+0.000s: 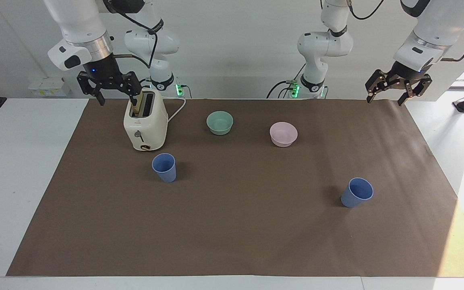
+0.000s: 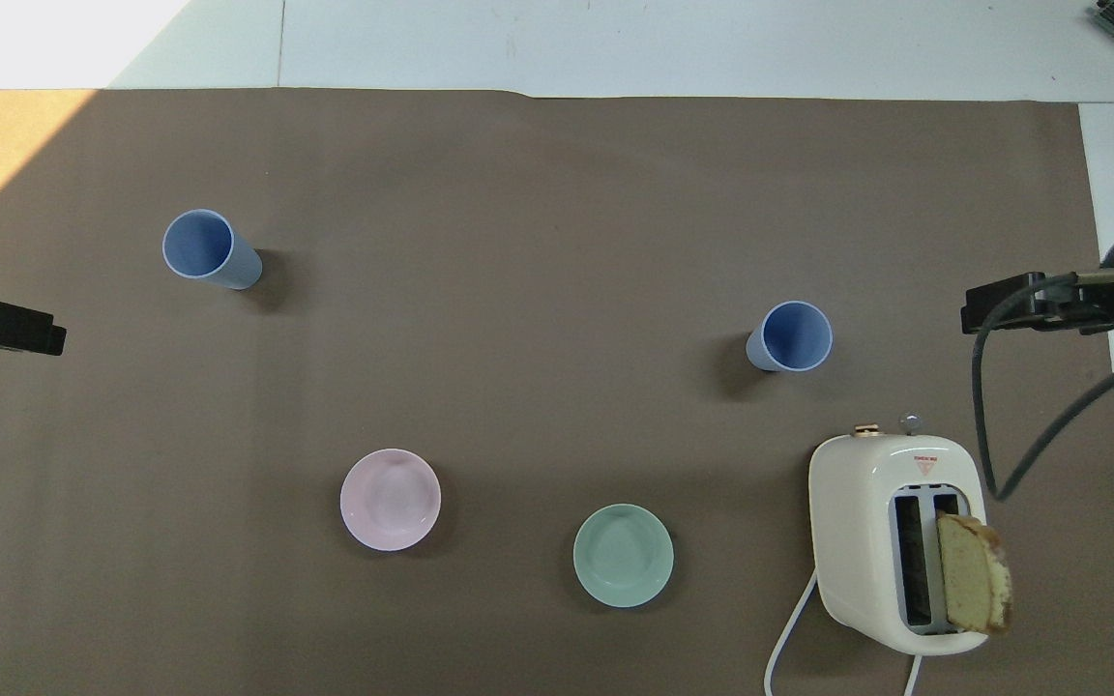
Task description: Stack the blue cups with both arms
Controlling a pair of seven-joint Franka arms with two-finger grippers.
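2 blue cups (image 1: 164, 167) (image 1: 356, 192) stand well apart from both raised grippers.

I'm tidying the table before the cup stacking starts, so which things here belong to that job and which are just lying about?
Belong to the job:
- blue cup beside the toaster
- blue cup toward the left arm's end
- left end effector, open, raised
- right end effector, open, raised

Just lying about:
- toaster with bread slice
- teal bowl
- pink bowl
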